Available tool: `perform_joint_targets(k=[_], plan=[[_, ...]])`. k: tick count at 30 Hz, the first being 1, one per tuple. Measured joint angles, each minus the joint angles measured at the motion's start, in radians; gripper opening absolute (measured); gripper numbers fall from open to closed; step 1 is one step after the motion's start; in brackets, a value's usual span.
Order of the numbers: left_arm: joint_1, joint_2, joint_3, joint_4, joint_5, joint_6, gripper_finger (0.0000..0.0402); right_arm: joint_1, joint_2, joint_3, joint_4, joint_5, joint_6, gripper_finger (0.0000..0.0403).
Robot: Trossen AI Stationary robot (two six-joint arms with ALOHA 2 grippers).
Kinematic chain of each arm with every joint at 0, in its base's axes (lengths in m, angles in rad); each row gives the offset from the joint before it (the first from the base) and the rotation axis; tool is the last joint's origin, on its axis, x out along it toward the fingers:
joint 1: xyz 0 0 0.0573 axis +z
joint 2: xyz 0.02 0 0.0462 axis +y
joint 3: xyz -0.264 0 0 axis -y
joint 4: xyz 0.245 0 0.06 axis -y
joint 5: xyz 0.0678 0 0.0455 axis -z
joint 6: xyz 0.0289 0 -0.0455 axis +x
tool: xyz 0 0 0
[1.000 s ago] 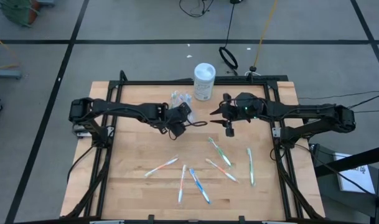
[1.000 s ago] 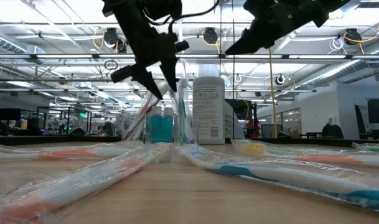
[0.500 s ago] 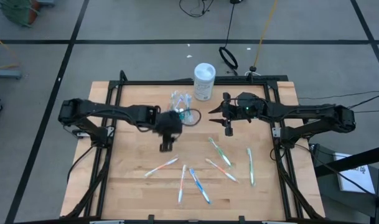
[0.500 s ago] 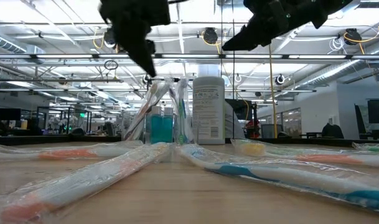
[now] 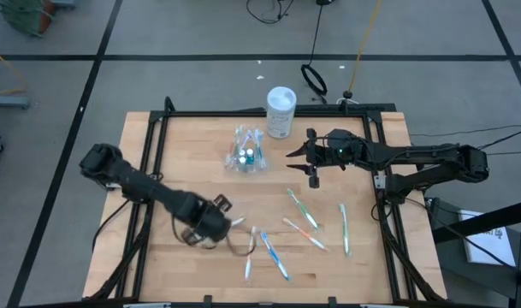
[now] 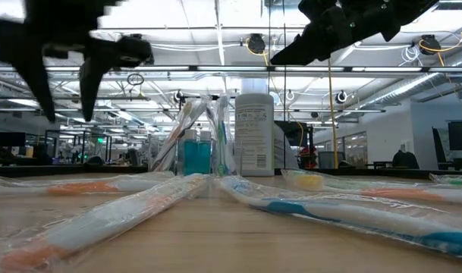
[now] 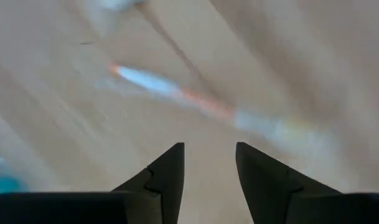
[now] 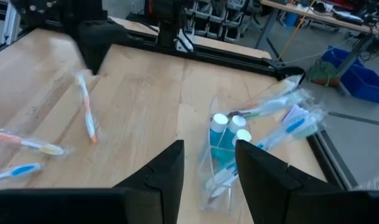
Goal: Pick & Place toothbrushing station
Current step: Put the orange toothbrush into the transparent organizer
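Observation:
The clear cup (image 5: 247, 155) stands at the table's far middle on its base, holding several wrapped toothbrushes and small white-capped bottles of blue-green liquid. Several loose wrapped toothbrushes (image 5: 301, 208) lie flat on the near half of the table. My left gripper (image 5: 210, 227) hangs open near the front, pointing down over an orange-and-white toothbrush (image 7: 195, 102), with nothing between its fingers. My right gripper (image 5: 311, 168) hovers open just right of the cup (image 8: 229, 158), high above the table, and is empty.
A taller white cylindrical container (image 5: 281, 111) stands at the far edge just behind and right of the cup. A black frame (image 5: 157, 137) borders the wooden table. More toothbrushes (image 5: 344, 227) lie toward the right; bare wood shows at the left.
My left gripper has swung away from the cup toward the table's near edge and somewhat left, tipping to point more steeply down, and now hangs over the loose toothbrushes. The cup stays where it was.

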Motion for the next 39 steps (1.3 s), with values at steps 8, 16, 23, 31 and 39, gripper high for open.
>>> perform_joint_targets(k=[8,16,23,31,39], plan=[[-0.098,0.0,-0.156,0.134,-0.285,0.856,0.0147,0.0,0.0,0.0,0.024,-0.001,0.029,0.0134],[-0.102,-0.001,-0.194,0.311,-0.13,1.077,0.0147,0.0,0.0,0.0,0.03,-0.001,0.045,0.0134],[-0.078,0.019,-0.209,0.333,0.01,1.083,0.0147,0.0,0.0,0.0,0.031,-0.001,0.046,0.0134],[-0.052,0.037,-0.274,0.499,0.067,1.133,0.0147,0.003,0.0,0.0,0.031,-0.002,0.085,0.0134],[-0.034,0.03,-0.376,0.594,0.094,1.041,0.0118,0.003,0.0,0.0,0.03,-0.001,0.132,0.0134]])
